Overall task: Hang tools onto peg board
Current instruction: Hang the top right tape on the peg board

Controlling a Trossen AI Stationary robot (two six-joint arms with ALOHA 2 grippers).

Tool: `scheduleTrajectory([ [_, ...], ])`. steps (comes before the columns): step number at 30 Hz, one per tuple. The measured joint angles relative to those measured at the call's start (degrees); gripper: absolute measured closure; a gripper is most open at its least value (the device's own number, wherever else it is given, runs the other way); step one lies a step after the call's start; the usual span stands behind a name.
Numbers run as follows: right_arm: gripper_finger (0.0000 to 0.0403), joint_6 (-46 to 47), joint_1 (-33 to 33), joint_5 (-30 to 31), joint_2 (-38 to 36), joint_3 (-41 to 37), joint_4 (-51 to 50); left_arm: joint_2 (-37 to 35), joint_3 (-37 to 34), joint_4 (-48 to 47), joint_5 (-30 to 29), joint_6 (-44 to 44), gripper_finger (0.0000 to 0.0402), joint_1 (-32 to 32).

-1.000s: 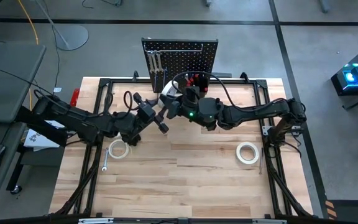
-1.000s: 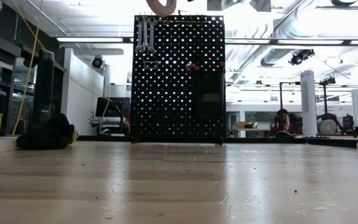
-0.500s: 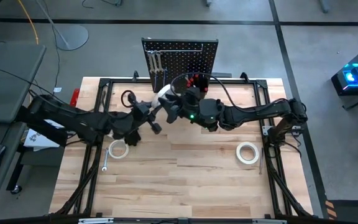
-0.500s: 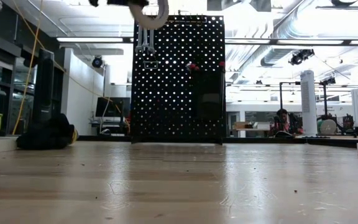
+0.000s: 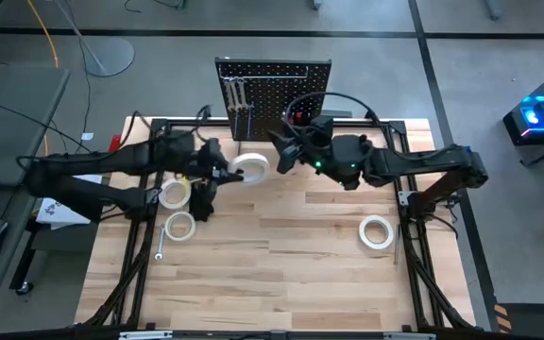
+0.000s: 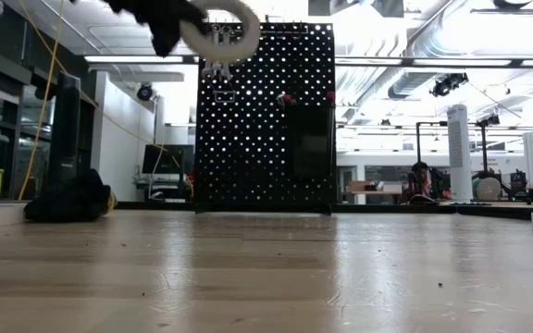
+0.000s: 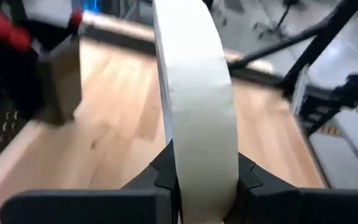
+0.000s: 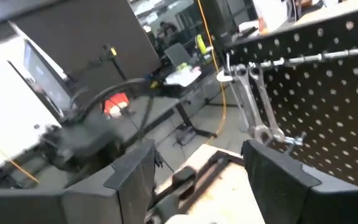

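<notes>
A white tape roll [image 7: 194, 112] is held on edge between the closed jaws of the left gripper [image 5: 220, 176], raised above the wooden tabletop [image 5: 291, 264] in front of the peg board [image 5: 274, 90]. Three more tape rolls [image 5: 179, 227] lie flat on the tabletop, two at the left and one at the right [image 5: 377, 232]. The right gripper [image 5: 280, 144] is seen near the board with its jaws partly open and empty. Silver wrenches [image 8: 253, 109] are hung on the board.
</notes>
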Motion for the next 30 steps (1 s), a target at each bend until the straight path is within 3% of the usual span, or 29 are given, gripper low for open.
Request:
scheduleTrajectory([
  [7, 0.0171, 3.01, 1.63, -0.27, -0.20, -0.07, -4.20, -0.45, -0.15, -6.86, 2.70, 6.22, 0.0346, 8.37],
  [13, 0.0171, 5.94, 2.03, 1.11, -0.13, -0.07, -7.89, -1.63, -0.11, -5.81, 4.18, 10.36, 0.0346, 14.12],
  [30, 0.0171, 6.56, 2.03, 1.15, -0.13, -0.07, -7.86, 5.20, -0.11, 0.41, 5.24, 21.37, 0.0346, 25.47],
])
